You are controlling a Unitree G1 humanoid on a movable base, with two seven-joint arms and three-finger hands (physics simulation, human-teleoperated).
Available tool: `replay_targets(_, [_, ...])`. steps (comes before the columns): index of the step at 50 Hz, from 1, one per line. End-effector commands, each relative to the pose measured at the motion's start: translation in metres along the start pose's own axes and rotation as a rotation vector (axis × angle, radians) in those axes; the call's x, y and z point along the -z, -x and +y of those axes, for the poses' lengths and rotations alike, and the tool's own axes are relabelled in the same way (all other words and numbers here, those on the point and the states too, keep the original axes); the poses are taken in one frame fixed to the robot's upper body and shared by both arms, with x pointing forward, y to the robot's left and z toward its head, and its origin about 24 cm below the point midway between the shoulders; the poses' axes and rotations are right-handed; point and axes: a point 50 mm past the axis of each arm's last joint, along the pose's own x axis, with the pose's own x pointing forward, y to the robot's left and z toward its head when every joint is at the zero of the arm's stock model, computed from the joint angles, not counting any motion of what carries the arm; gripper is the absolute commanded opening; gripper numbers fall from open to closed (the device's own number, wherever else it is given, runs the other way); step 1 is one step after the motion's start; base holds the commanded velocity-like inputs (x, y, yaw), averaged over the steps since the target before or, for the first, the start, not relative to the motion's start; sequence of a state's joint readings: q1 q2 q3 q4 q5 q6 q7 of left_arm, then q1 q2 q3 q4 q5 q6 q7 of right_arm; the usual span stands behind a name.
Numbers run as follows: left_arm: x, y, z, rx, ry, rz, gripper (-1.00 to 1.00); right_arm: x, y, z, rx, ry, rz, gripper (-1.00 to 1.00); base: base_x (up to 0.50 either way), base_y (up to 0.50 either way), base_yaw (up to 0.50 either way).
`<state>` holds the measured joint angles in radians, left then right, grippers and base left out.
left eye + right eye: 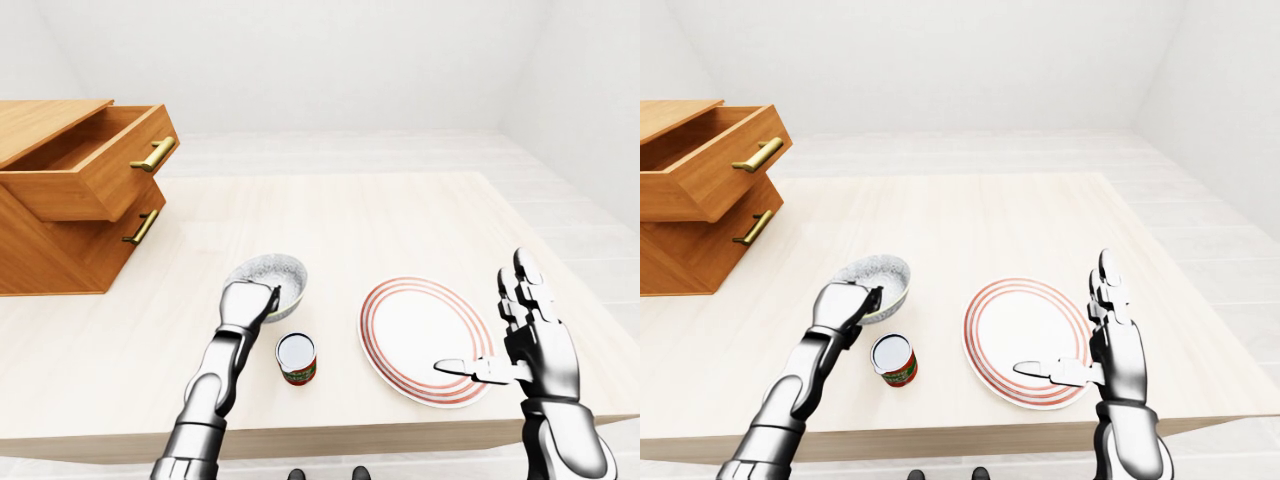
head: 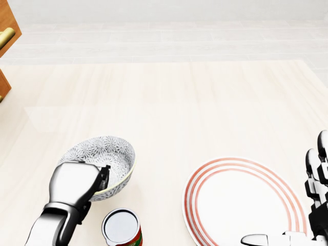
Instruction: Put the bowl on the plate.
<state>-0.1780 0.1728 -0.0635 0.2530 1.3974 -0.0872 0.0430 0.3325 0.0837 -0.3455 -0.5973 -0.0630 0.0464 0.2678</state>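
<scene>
Grasp-and-lift step, by the look of it: left hand is gripping the near rim of the bowl, fingers curling over the lip and pinching it, and the bowl is sitting tilted in the head view, its far edge riding higher, though whether it is fully clear of the table cannot be told. The bowl is lying at lower left of the head view, well apart from the red-ringed plate at lower right, with an upright can just beside the bowl and between the two. Right hand is hanging at the plate's right edge, fingers spread and upright, thumb reaching over the rim, holding nothing. Next move is calling for a carry rightward, high enough to pass the can without clipping it, then a level set-down on the plate's centre; the one-sided rim grip is likely to let the bowl swing. The eye views are showing what the head view crops: a wooden drawer unit at left with its top drawer pulled open, and the table's near edge.
</scene>
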Motion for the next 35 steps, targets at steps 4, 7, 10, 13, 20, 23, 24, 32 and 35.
replay_targets(4, [0.004,-0.006,0.025,-0.062,0.030,0.012,-1.00,-0.001,0.002,-0.002,0.002,-0.005,-0.003,1.00,0.00,0.00,0.00])
replay_targets(7, [0.004,-0.005,0.030,-0.084,0.047,0.011,-1.00,-0.001,0.003,-0.002,0.003,-0.004,-0.006,1.00,0.00,0.00,0.00])
replay_targets(10, [0.004,-0.005,0.036,-0.111,0.055,0.009,-1.00,-0.002,0.002,-0.003,0.005,-0.007,-0.007,1.00,0.00,0.00,0.00])
replay_targets(13, [0.003,-0.004,0.041,-0.121,0.073,0.006,-1.00,-0.003,0.004,-0.003,0.004,-0.012,-0.012,1.00,0.00,0.00,0.00])
replay_targets(20, [0.002,-0.006,0.054,-0.144,0.078,-0.003,-1.00,-0.005,0.006,-0.005,0.006,-0.012,-0.018,1.00,0.00,0.00,0.00])
replay_targets(23, [0.000,-0.005,0.060,-0.152,0.080,-0.011,-1.00,-0.007,0.008,-0.006,0.008,-0.012,-0.021,1.00,0.00,0.00,0.00])
replay_targets(24, [-0.001,-0.005,0.062,-0.152,0.082,-0.015,-1.00,-0.008,0.008,-0.007,0.010,-0.010,-0.024,1.00,0.00,0.00,0.00])
replay_targets(32, [-0.016,-0.003,0.081,-0.171,0.077,-0.063,-1.00,-0.023,0.023,-0.010,0.012,0.003,-0.059,1.00,0.00,0.00,0.00])
replay_targets(35, [-0.024,-0.003,0.088,-0.187,0.075,-0.084,-1.00,-0.027,0.029,-0.011,0.011,0.006,-0.071,1.00,0.00,0.00,0.00])
